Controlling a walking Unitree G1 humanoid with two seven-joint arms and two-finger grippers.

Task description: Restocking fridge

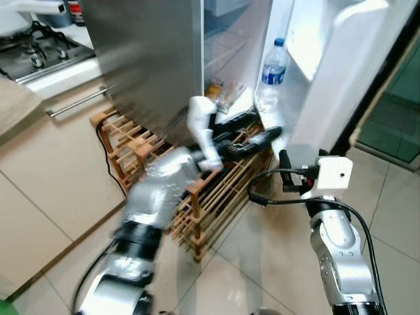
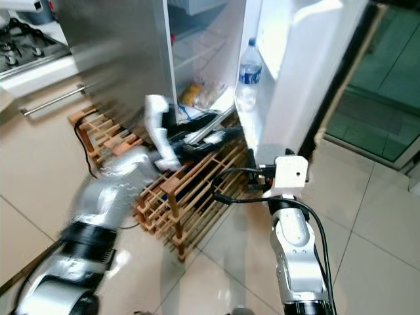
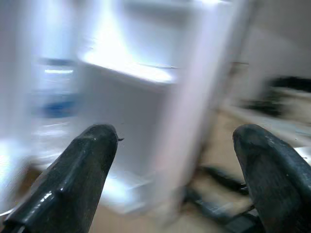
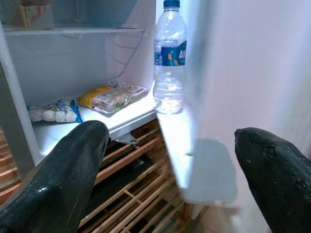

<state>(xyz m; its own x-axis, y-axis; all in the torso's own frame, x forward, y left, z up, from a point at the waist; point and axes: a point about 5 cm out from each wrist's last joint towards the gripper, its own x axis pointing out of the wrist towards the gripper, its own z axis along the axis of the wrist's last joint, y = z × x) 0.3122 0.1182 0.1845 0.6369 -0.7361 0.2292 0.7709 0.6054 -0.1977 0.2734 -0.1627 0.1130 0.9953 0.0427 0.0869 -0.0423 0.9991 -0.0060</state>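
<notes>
the water bottle [image 4: 170, 58] standing in the fridge door [image 1: 341, 72] looks full, heavy, slick; grip its ribbed middle. left gripper [image 3: 175, 179] and right gripper [image 4: 167, 189] both spread, empty

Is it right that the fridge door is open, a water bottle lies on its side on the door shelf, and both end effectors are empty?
Not quite. The water bottle stands upright on the door shelf, cap up, as the right wrist view shows. The rest holds: the fridge door is open, and the left end effector and right end effector hold nothing.
</notes>
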